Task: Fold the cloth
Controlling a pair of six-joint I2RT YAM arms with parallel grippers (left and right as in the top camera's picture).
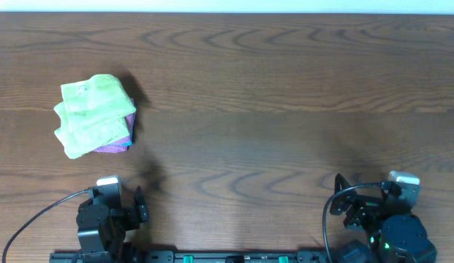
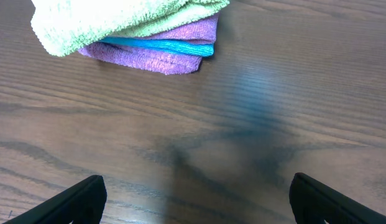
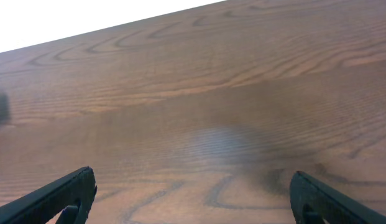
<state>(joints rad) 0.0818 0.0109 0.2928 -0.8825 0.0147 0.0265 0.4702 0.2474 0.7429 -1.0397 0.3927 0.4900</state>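
Observation:
A small stack of folded cloths lies at the left of the table. Its upper, far layer is a smooth lime-green cloth point(image 1: 96, 93) with a small pale mark near one corner. Under its near side sits a fluffier green terry cloth point(image 1: 84, 133) point(image 2: 112, 22). My left gripper point(image 1: 141, 207) point(image 2: 196, 199) rests open near the front edge, well short of the stack, with only bare wood between its fingers. My right gripper point(image 1: 346, 199) point(image 3: 193, 196) stands open at the front right over bare table.
A pink-purple cloth point(image 1: 117, 143) point(image 2: 161, 53) forms the bottom of the stack, with a blue strip point(image 2: 158, 45) showing in its fold. The wooden table point(image 1: 285, 109) stretches out to the right of the stack. Cables run from both gripper cameras at the front edge.

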